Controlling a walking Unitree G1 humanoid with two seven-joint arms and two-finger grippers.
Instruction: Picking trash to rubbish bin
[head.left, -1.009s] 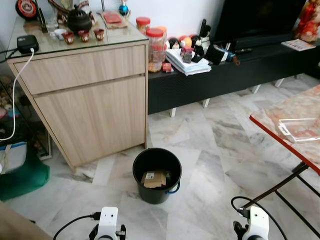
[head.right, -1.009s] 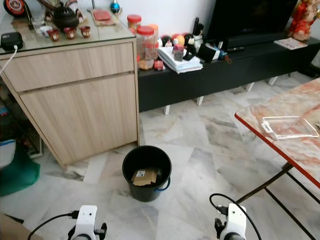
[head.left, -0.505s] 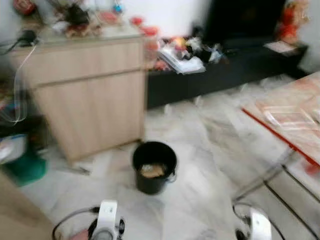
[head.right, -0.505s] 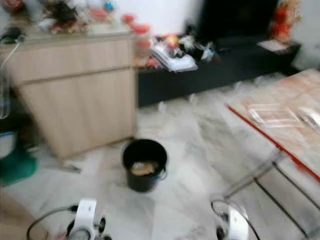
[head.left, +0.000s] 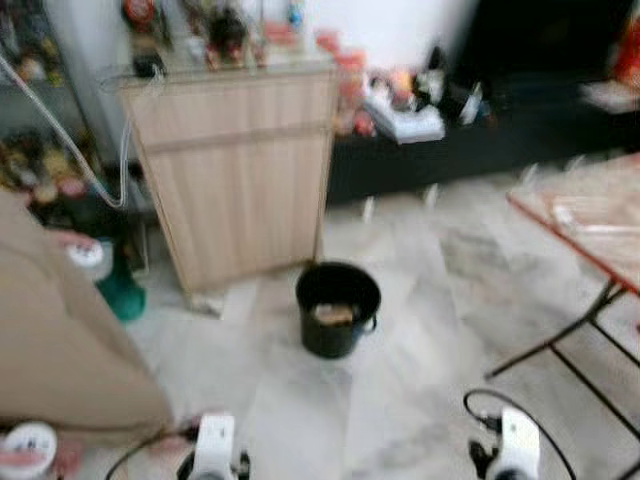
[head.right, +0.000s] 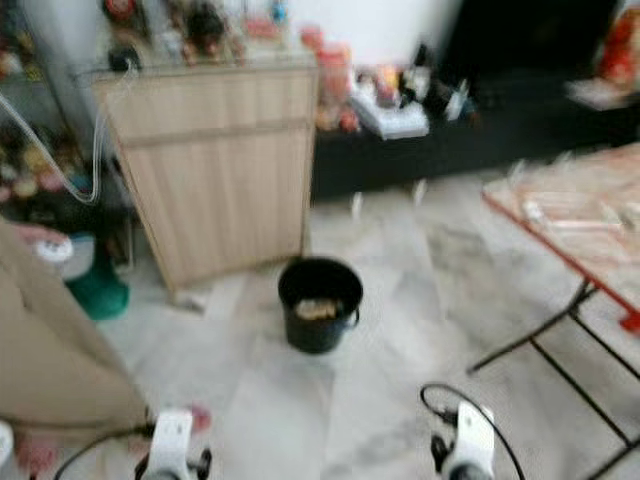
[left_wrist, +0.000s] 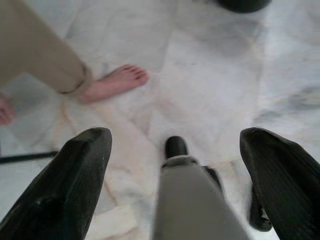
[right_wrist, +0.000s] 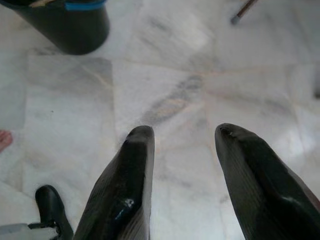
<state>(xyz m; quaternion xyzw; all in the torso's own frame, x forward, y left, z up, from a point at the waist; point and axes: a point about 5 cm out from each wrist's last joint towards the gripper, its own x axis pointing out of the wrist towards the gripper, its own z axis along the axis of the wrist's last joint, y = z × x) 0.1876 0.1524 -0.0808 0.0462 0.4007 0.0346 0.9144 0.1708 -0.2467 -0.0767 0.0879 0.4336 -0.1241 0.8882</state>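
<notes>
Black rubbish bin (head.left: 338, 308) with cardboard inside sits on floor, well ahead of both pincers: left pincer (left_wrist: 187, 165) wide, right pincer (right_wrist: 185, 170) spread, both empty.

Both eye views blurred throughout. Small clutter on the pale wooden cabinet (head.left: 240, 165) unreadable. Brownish trash inside the round black plastic bin (head.left: 338, 310) indistinct. Black bin cropped beyond the right gripper (right_wrist: 182, 165). Bare foot (left_wrist: 114, 82) ahead of the left gripper (left_wrist: 175, 175), trouser leg cropped.
</notes>
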